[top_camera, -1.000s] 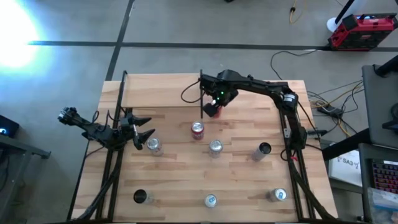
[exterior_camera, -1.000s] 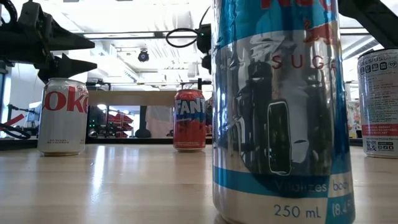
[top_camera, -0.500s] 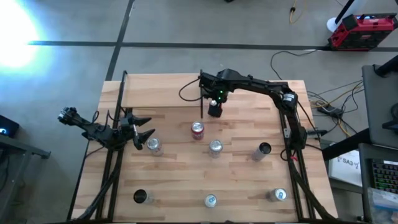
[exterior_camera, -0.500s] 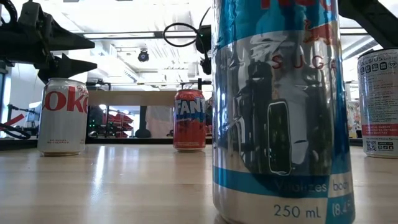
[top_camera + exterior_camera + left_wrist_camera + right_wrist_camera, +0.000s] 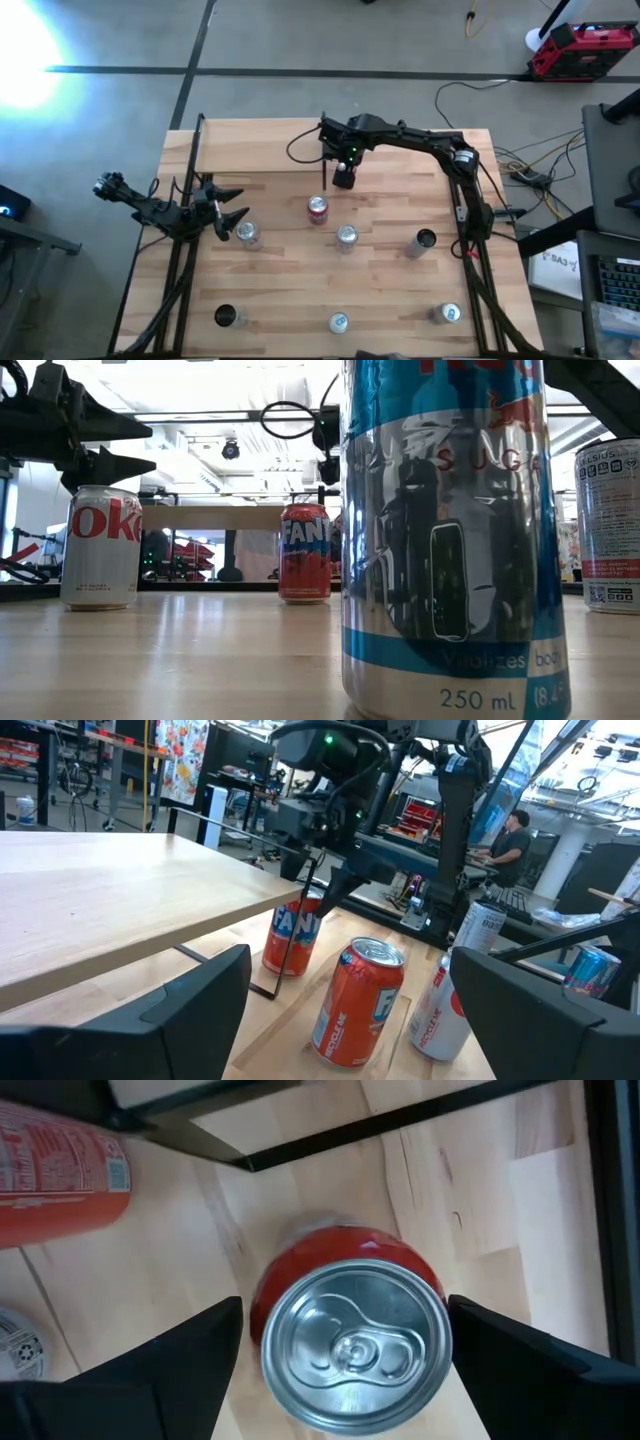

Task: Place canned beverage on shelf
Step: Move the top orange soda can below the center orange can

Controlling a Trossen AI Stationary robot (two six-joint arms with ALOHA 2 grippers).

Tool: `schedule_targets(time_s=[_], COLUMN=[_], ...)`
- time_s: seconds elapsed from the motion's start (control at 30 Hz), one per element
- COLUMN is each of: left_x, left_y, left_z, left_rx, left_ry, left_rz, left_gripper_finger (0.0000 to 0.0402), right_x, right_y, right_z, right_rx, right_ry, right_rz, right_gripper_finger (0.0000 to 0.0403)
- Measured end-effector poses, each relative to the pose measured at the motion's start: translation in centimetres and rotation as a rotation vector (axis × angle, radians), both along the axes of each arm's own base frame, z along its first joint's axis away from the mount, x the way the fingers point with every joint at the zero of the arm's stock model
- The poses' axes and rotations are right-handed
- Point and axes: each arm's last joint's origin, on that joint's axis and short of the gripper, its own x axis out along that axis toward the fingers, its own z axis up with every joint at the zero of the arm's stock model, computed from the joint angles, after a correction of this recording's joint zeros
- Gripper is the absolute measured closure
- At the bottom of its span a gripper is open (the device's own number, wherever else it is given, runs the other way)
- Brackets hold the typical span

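The right claw (image 5: 340, 1370) hangs with fingers apart straight above an upright red can (image 5: 350, 1342) beside the shelf (image 5: 262, 146) at the table's (image 5: 400, 290) far edge; the left claw (image 5: 228, 212) waits open near the left edge.

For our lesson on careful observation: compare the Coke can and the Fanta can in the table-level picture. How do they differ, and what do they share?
The Coke can is silver with red lettering; the Fanta can is orange-red with a blue label. The Coke can stands nearer the camera and looks larger; the Fanta can sits farther back, close to the shelf. Both stand upright on the table, untouched.
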Motion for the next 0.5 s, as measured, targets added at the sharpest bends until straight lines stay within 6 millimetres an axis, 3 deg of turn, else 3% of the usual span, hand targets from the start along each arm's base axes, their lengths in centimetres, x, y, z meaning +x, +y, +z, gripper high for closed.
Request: schedule_targets(time_s=[0.37, 0.5], left_x=[0.0, 0.0], left_y=[0.0, 0.0], left_z=[0.0, 0.0], left_rx=[0.0, 0.0], left_ry=[0.0, 0.0], left_rz=[0.0, 0.0], left_gripper_finger=[0.0075, 0.0075], right_x=[0.2, 0.2], right_y=[-0.4, -0.3], right_z=[-1.3, -1.3], right_rx=[-0.009, -0.008], right_ry=[-0.032, -0.032], right_rz=[-0.047, -0.05], right_gripper_finger=[0.0079, 0.0101])
